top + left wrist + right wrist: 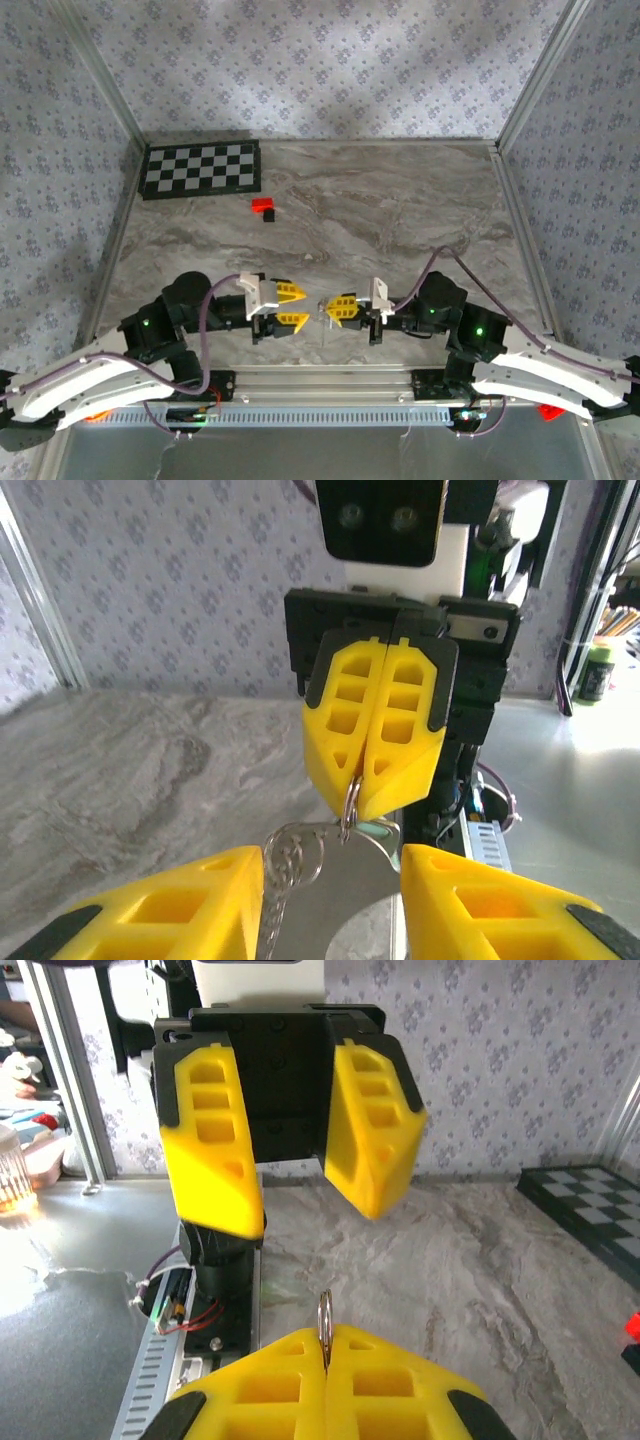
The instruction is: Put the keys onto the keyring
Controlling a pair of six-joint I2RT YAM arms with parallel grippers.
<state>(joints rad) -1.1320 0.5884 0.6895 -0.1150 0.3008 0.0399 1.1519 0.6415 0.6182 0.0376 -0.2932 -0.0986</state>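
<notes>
Tally from above: two arms, two claws, namely left gripper (303,306) and right gripper (331,310), one checkerboard (200,168) at the far left of the table (420,220), and one small red-and-black block (263,207) just in front of that board, well apart from both grippers. Grippers tip to tip by the table's near edge, close but not touching.

Left gripper: open partway, yellow fingers (212,1150) apart with a clear gap, nothing held, nothing touched. From its own wrist, one finger on either side of the dangling metal, apart from it.

Right gripper: closed, both fingers pressed flat together, pinching one thin metal ring (350,798) at the very tips. From its own wrist, the ring standing edge-on out of the seam between the fingertips.

Keyring (292,852): hanging in the air between the two grippers, off the table, gripped by the right one through that ring. Counted on it: one pinched ring, one wider wire loop below and to the left, one fine bead chain (270,920) dropping from the loop toward the bottom edge.

Key (355,905): one pale flat silvery piece under the pinched ring, between the left gripper's fingers. Probably the key, though too near the lens and too blurred to confirm its outline or its link to the ring.
</notes>
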